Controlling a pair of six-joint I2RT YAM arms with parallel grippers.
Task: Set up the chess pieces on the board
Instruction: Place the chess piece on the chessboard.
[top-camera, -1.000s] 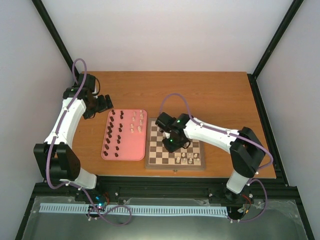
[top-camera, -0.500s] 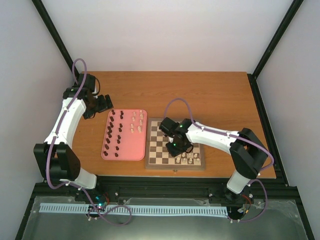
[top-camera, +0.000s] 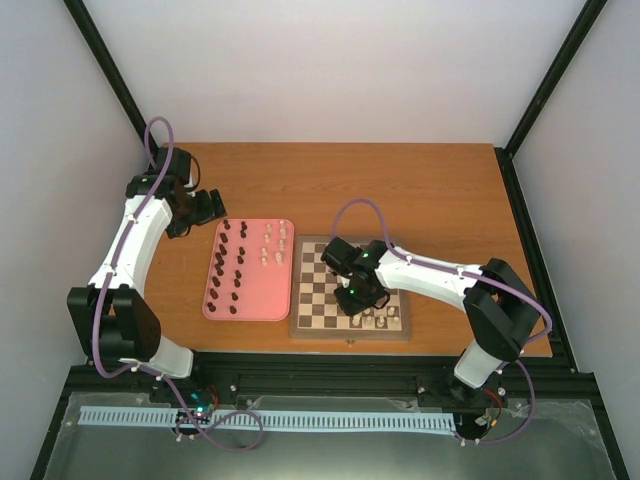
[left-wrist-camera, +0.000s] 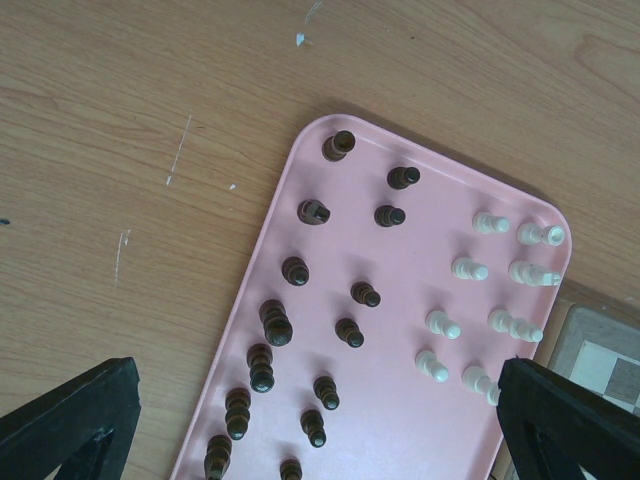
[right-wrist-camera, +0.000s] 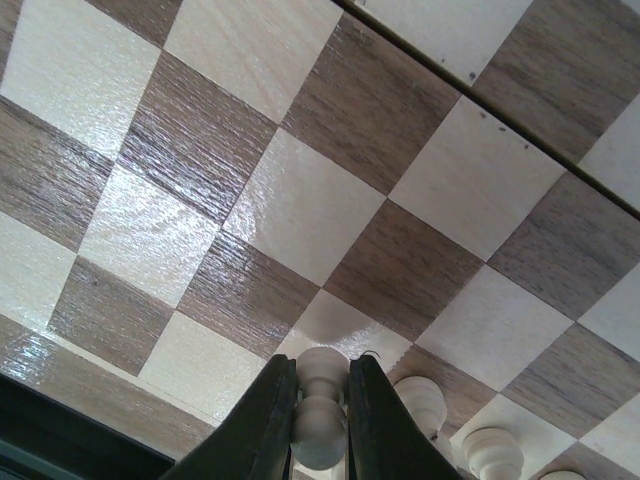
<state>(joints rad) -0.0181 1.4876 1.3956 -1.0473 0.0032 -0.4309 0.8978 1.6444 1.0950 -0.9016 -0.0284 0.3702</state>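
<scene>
The checked wooden board (top-camera: 312, 290) lies right of the pink tray (top-camera: 255, 295). My right gripper (right-wrist-camera: 321, 415) is shut on a cream-white chess piece (right-wrist-camera: 322, 408), held just above a light square near the board's front rows. Other cream pieces (right-wrist-camera: 422, 400) stand beside it on the board (right-wrist-camera: 320, 200). In the top view the right gripper (top-camera: 358, 300) hovers over the board's near middle, next to cream pieces (top-camera: 378, 319). My left gripper (left-wrist-camera: 315, 440) hangs open above the tray (left-wrist-camera: 400, 350), where dark brown pieces (left-wrist-camera: 277, 325) and cream pieces (left-wrist-camera: 442, 325) stand.
The orange-brown table (top-camera: 400, 190) stretches behind the board and tray. Black frame posts and white walls enclose it. The left arm (top-camera: 135, 240) reaches along the table's left side.
The right gripper has moved toward the board's near edge with the cream piece, closer to the cream pieces standing there. The left arm has stayed still.
</scene>
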